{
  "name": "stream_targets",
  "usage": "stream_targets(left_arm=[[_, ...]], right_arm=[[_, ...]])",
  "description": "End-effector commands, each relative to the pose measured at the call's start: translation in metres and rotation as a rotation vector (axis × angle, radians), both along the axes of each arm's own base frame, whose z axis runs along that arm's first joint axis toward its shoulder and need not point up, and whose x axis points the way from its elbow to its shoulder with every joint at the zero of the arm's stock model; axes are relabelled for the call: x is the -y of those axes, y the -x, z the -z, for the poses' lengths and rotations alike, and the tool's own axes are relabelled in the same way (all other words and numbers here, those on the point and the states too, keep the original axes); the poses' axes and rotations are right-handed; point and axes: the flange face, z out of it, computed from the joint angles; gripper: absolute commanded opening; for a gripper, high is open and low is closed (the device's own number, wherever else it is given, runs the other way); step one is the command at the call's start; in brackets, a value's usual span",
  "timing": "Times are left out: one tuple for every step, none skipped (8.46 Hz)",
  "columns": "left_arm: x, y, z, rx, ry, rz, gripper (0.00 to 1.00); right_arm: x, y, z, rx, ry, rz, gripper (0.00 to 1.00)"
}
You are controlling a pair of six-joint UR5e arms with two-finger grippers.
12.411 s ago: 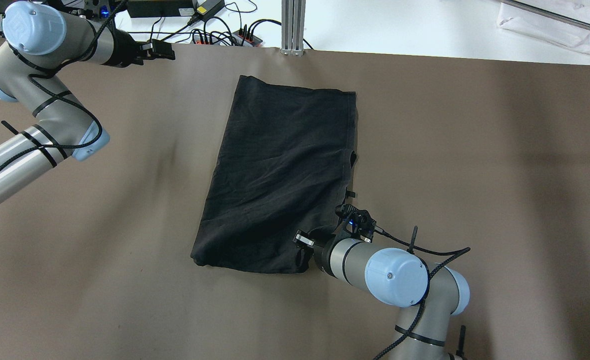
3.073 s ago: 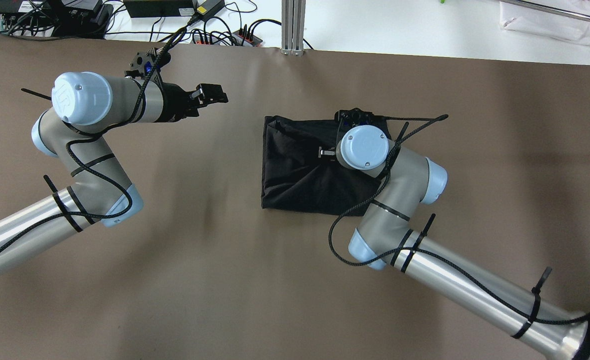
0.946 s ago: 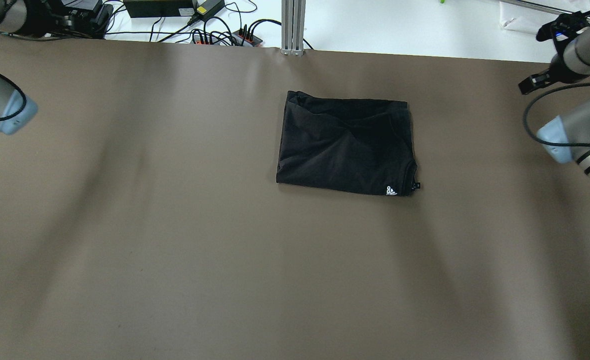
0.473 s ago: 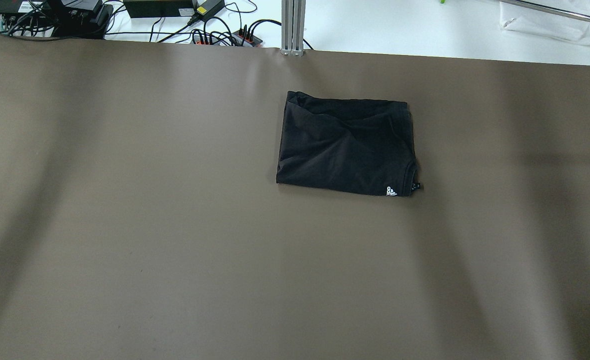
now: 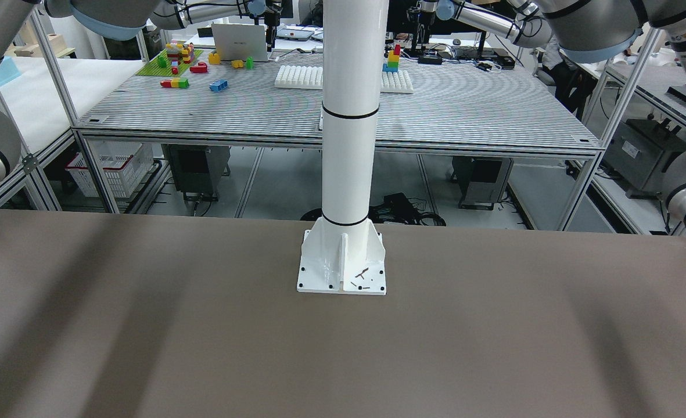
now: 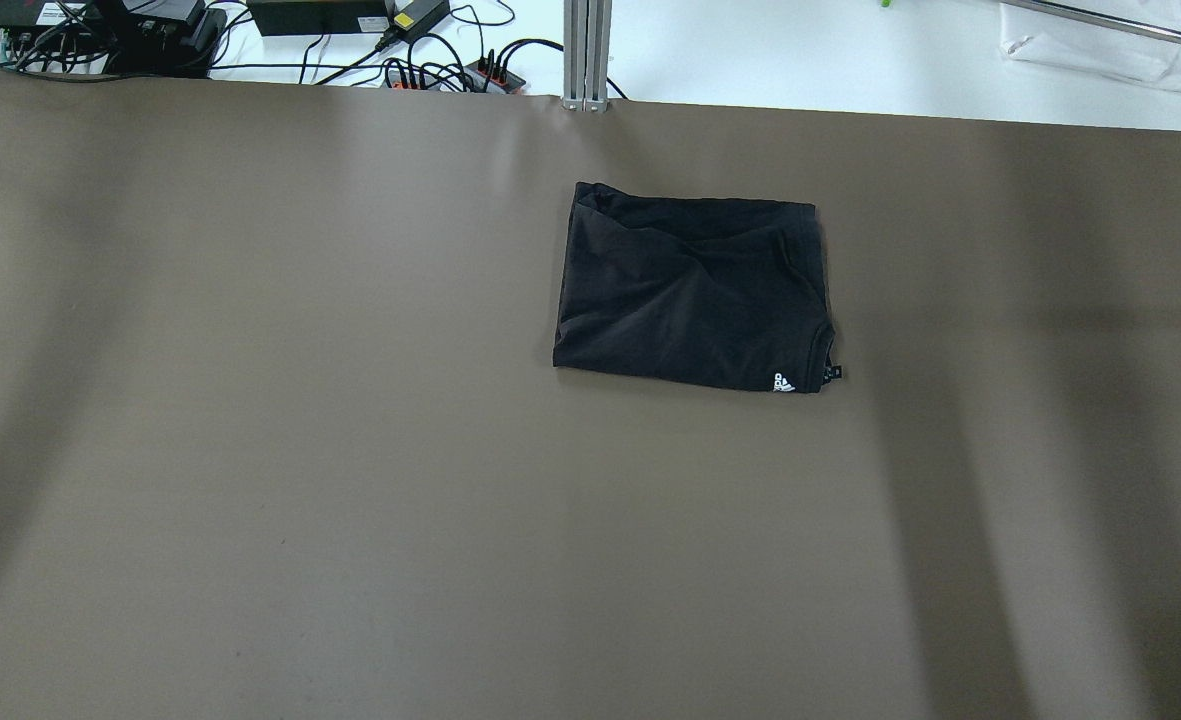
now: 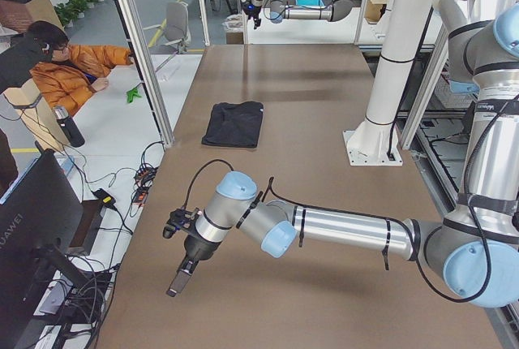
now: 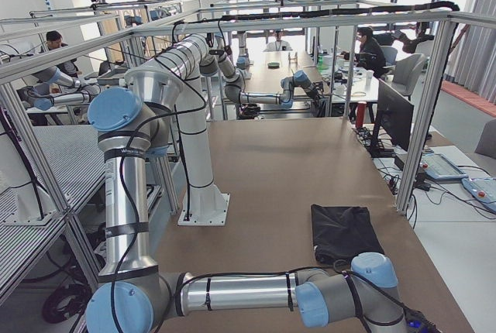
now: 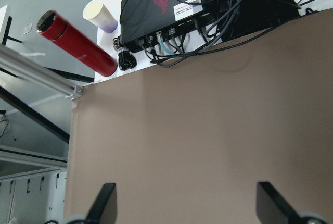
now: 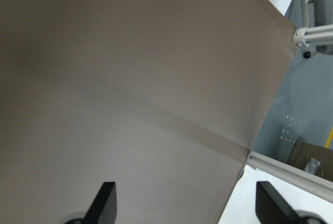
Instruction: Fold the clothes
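Note:
The clothes [image 6: 690, 290] lie as one black folded rectangle on the brown table [image 6: 350, 450], right of centre toward the far edge, with a small white logo at the near right corner. The side views also show the clothes [image 7: 234, 123] [image 8: 345, 234]. Neither arm is near them. My left gripper [image 9: 187, 203] is open over bare table at the table's left far corner, and it hangs high there in the exterior left view [image 7: 174, 286]. My right gripper [image 10: 186, 203] is open over bare table beside the table's edge. Nothing sits between either pair of fingers.
The white pillar base [image 5: 341, 264] stands at the robot's side of the table. Cables and a power strip [image 6: 450, 72] lie past the far edge by an aluminium post [image 6: 586, 55]. A red bottle [image 9: 78, 44], a paper cup [image 9: 100, 15] and a black box [image 9: 166, 0] sit off the left corner. A person [image 7: 73, 65] sits beyond.
The long garment was folded in half, and the right arm stood over it. Both arms then swung out to the sides and left the overhead view. The folded garment has stayed still.

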Motion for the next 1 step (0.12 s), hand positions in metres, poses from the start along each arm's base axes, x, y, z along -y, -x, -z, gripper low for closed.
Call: stream_targets(left_arm=[[-0.0214, 0.0158, -0.0206, 0.074, 0.068, 0.05, 0.94]], right_arm=[[-0.0169, -0.0109, 0.0045, -0.013, -0.028, 0.013, 0.94]])
